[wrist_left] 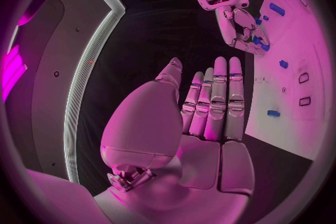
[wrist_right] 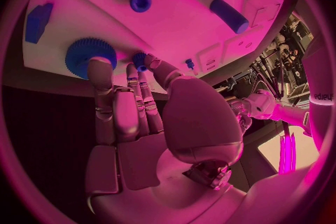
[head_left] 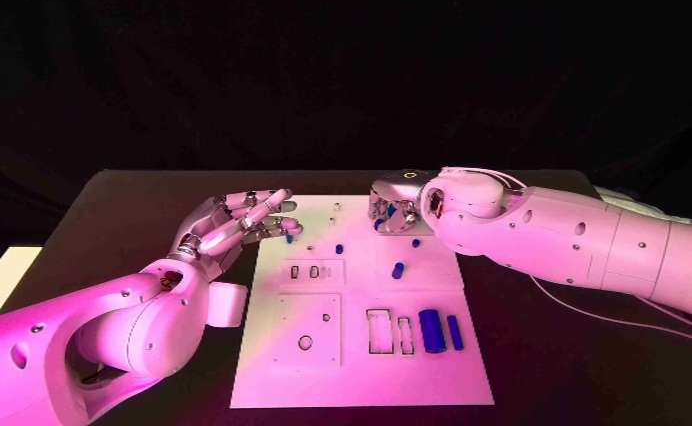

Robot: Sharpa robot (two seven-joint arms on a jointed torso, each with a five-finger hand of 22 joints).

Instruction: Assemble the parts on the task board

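Meanwhile the right hand (wrist_right: 140, 106), seemingly pinching a small gear (wrist_right: 140, 60) beside the large gear (wrist_right: 87, 55), risks dropping it; left hand (wrist_left: 210, 106) hovers, fingers straight.

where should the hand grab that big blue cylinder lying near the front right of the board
Probably across the middle of the big cylinder, from straight above, fingers on its two long sides. It lies flat on the board, long axis running front to back, with a thinner cylinder close beside it, so space on that side is tight.
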